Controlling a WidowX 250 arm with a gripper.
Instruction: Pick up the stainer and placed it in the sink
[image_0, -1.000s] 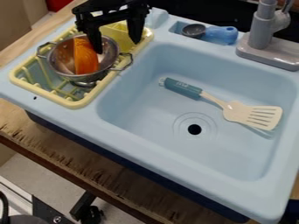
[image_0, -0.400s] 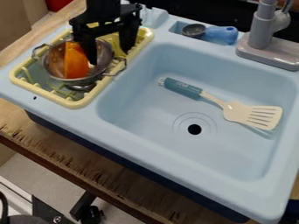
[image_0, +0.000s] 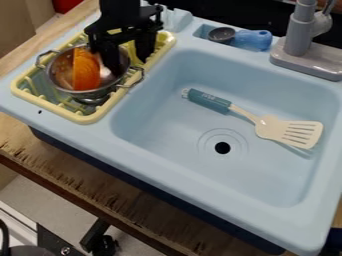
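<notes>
Black arm (image_0: 120, 11) enters at the top edge of the camera view, left of centre; black gripper (image_0: 132, 66) hangs from it over the yellow dish rack (image_0: 85, 119). Jaws stand apart, a moderate gap between them, with one finger down inside the metal colander (image_0: 60, 71) and the other outside it, on the side toward the basin; the colander's rim runs between the two. I see no closed grip on the rim; whether either finger touches the metal, I cannot tell. The colander, the item of interest, sits in the dish rack beside the sink (image_0: 167, 120), not in it. It has two wire loop handles, one reaching toward the basin side, the other on the opposite side. Inside the bowl: an orange wedge-shaped piece (image_0: 85, 71), standing up. In the light blue sink lies a slotted spatula (image_0: 268, 128), cream head, teal handle, laid slantwise above and to the right of the dark drain hole (image_0: 222, 147). Behind the basin, in a small recess, a dark round scoop bowl (image_0: 221, 34) is next to a blue piece (image_0: 255, 39); whether they are joined, I cannot tell. Grey faucet (image_0: 300, 37) stands at the rear right. Unit rests on a rough-edged wooden table (image_0: 130, 205).
</notes>
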